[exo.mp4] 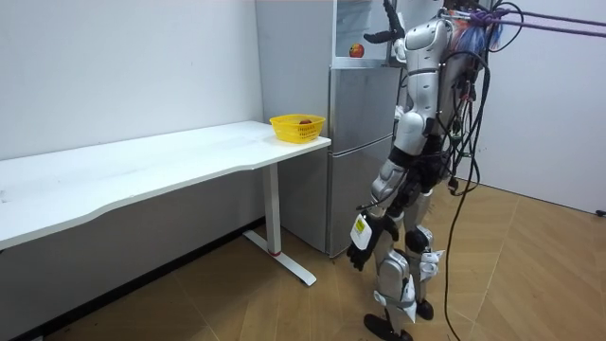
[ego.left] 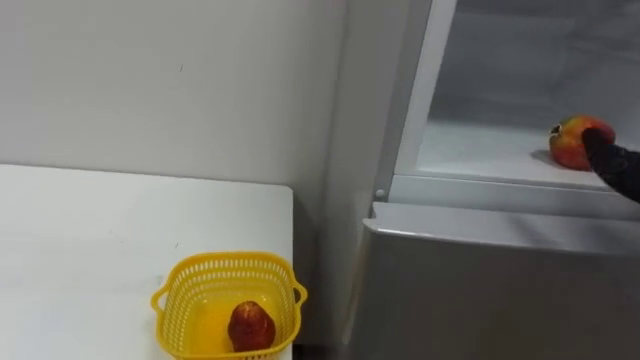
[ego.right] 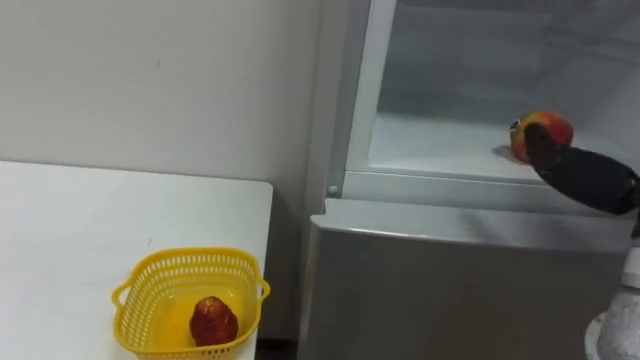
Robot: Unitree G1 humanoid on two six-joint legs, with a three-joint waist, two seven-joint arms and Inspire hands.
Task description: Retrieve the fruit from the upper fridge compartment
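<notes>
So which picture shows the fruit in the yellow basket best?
The right eye view: the fruit lies close and unblocked in the yellow basket. The left eye view is nearly as good; the room view gives a tiny red speck.

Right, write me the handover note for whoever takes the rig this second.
Right hand: at the open upper fridge, in front of the red-yellow fruit on its shelf; it does not grip it yet.
Left hand: open, hanging by the thigh.
Done: the fridge is open, and one red fruit lies in the yellow basket on the white table.
Left: secure the shelf fruit and bring it out, probably to the basket.
</notes>
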